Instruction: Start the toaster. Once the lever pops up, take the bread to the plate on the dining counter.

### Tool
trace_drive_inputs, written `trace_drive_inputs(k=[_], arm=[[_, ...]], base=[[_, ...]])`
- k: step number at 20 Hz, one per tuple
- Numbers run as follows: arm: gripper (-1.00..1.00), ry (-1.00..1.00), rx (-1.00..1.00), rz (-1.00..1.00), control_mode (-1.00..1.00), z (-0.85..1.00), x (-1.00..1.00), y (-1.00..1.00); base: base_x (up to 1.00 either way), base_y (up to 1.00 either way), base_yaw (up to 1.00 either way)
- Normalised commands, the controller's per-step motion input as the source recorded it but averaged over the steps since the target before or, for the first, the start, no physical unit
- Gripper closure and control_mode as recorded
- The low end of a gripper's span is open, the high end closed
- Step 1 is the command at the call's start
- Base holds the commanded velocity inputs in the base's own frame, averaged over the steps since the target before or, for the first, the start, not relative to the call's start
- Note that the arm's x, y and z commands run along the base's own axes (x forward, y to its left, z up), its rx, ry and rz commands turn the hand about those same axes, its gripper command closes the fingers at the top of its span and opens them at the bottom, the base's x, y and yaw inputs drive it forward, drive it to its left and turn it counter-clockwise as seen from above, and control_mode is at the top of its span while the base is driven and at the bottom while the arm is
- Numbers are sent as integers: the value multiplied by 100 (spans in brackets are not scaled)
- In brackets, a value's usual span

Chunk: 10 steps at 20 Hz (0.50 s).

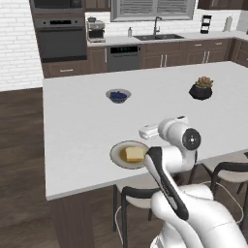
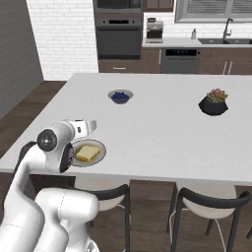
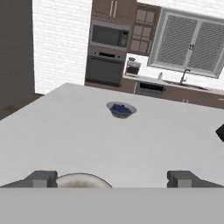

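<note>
On the white dining counter (image 1: 87,131), near its front edge, the plate (image 1: 117,156) is found with the bread (image 1: 134,154) lying flat on it. In the right base view the bread (image 2: 87,153) is seen resting within the rim of the plate (image 2: 100,152), roughly centred, with its darker crust visible along the near side.

The gripper (image 3: 111,178) is seen in the hand view with both dark fingertips (image 3: 41,179) set wide apart, nothing held between them. The rim of the plate (image 3: 83,180) is visible just inside the left fingertip, at the bottom of that view, mostly cut off by the lower edge. The bread itself cannot be made out in the hand view. From the base views the hand (image 1: 150,131) is placed just above and beyond the plate, pointing out across the counter; the bread lies below and behind the fingers and is not touched by them. The exact gap between fingers and plate cannot be judged.

Farther back on the counter, a small bowl of blue berries (image 1: 118,95) is noted, well apart from the plate. A dark pot with a plant (image 1: 201,89) stands toward the right side. Along the back wall an oven (image 1: 60,38), a coffee machine (image 1: 96,30) and a sink (image 1: 157,36) are recorded. Dark-framed stools (image 2: 211,216) are drawn up at the front edge of the counter.
</note>
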Motion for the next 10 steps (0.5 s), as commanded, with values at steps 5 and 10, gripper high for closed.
trace_drive_inputs(k=[5, 10], arm=[[-100, 6, -3, -1, -100, 53, -100, -15], [-100, 24, -7, 0, -100, 14, -100, -16]], base=[[0, 0, 0], [0, 0, 0]])
